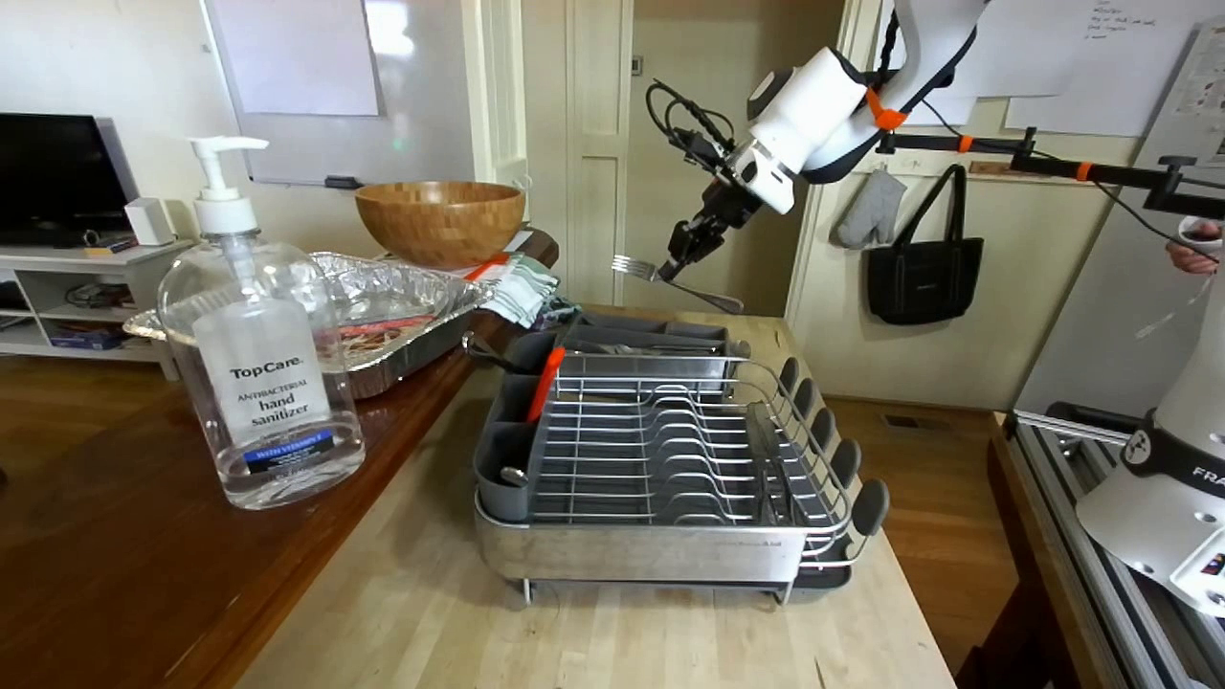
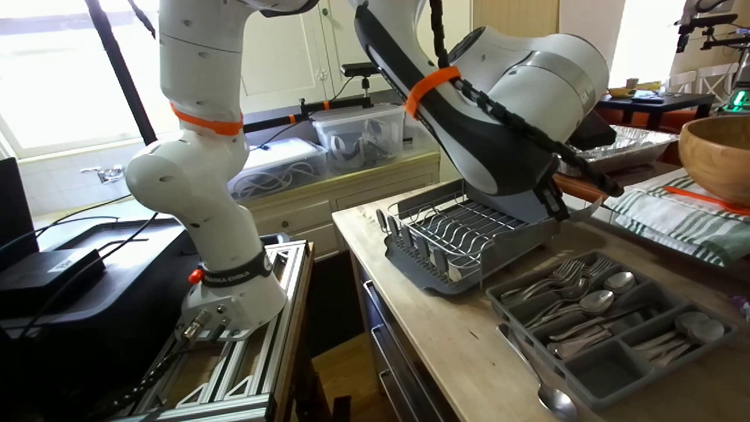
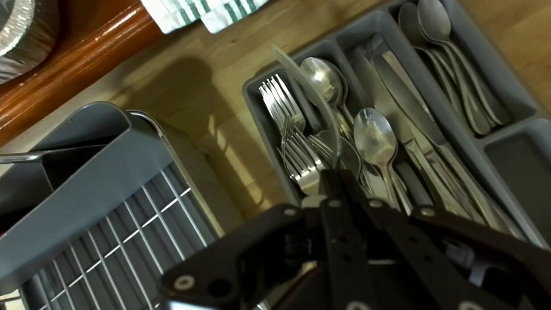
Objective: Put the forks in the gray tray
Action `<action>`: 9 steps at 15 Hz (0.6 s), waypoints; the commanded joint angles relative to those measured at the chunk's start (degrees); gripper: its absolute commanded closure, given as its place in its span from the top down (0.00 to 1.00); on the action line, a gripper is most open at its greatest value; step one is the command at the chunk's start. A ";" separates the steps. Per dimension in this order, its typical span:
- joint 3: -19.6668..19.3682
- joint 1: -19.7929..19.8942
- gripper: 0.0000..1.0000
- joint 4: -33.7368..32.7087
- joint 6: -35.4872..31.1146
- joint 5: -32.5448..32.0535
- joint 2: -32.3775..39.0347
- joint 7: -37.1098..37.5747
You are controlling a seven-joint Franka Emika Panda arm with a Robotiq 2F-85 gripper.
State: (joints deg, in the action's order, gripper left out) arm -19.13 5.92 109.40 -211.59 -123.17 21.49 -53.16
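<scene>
The fingers are closed around a fork, held higher than the gray cutlery tray. I'd line it up with the end compartment, tines matching the forks lying there, and release low. Spoons lie next over, then knives, more spoons beyond. The dish rack stands near, holding some flatware too.

Dish rack: shared by both exterior views, looking slightly down from opposite ends.
Sanitizer bottle: near in an exterior view.
Cutlery tray: before the rack in an exterior view; close below the downward wrist view.
</scene>
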 commanded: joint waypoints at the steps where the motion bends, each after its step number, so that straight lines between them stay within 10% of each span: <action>1: 1.89 1.85 0.01 -0.07 -1.58 2.23 0.40 -3.27; 9: 6.64 6.83 0.01 -2.38 -6.89 -1.14 6.86 -12.07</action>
State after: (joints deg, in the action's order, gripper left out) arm -14.67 9.54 109.46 -215.28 -121.10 24.98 -63.59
